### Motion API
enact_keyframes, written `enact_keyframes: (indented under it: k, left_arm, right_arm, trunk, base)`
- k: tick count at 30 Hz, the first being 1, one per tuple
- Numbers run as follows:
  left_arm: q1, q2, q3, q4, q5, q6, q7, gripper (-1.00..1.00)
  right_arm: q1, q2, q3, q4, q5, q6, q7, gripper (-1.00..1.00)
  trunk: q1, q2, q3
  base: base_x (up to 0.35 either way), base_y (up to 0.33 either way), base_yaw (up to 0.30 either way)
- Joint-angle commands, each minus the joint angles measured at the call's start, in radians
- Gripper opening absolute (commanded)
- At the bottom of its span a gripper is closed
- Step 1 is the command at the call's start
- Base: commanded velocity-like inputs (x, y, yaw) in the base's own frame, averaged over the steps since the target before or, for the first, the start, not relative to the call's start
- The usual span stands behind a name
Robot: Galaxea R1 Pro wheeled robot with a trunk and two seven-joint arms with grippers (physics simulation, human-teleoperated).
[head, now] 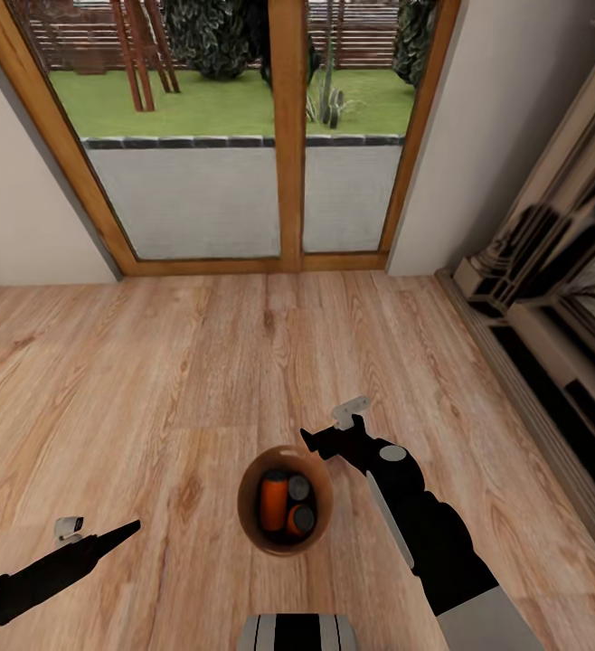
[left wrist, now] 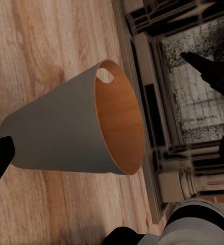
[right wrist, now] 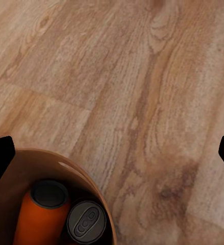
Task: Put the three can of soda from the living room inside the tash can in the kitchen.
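The tash can (head: 254, 529), grey outside and coppery inside, stands on the plank floor just in front of me. Inside it one orange can of soda (head: 274, 499) leans against the wall, and the grey tops of two more (head: 299, 490) (head: 301, 520) sit beside it. My right gripper (head: 320, 441) hovers open over the bin's far right rim. Its wrist view looks down on the rim (right wrist: 66, 161), an orange can (right wrist: 38, 222) and a can top (right wrist: 86, 220). Low at the left, apart from the bin, my left gripper (head: 121, 532) is open and faces the bin's side (left wrist: 60, 127).
Wood-framed glass doors (head: 288, 136) fill the wall ahead, with a garden behind. A fireplace surround (head: 551, 298) runs along the right, also seen past the bin (left wrist: 193, 102). Open plank floor (head: 198, 362) lies between. My base (head: 297, 633) is at the bottom edge.
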Motion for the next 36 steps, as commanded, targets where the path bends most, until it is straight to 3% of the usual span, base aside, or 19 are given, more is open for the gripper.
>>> enact_keyframes:
  k: [1,33,36]
  left_arm:
    - [0.0,0.0,0.0,0.0,0.0,0.0,0.0,1.0]
    - [0.0,0.0,0.001,0.0,0.0,0.002,0.0,1.0]
    - [0.0,0.0,0.002,0.0,0.0,0.002,0.0,1.0]
  right_arm:
    - [0.0,0.0,0.0,0.0,0.0,0.0,0.0,1.0]
    - [0.001,0.0,0.001,0.0,0.0,0.0,0.0,1.0]
    - [0.001,0.0,0.001,0.0,0.0,0.0,0.0,1.0]
  trunk:
    - [0.0,0.0,0.002]
    - [0.0,0.0,0.055]
    - [-0.011,0.021,0.066]
  base:
    - [0.0,0.0,0.0]
    - [0.0,0.0,0.0]
    - [0.0,0.0,0.0]
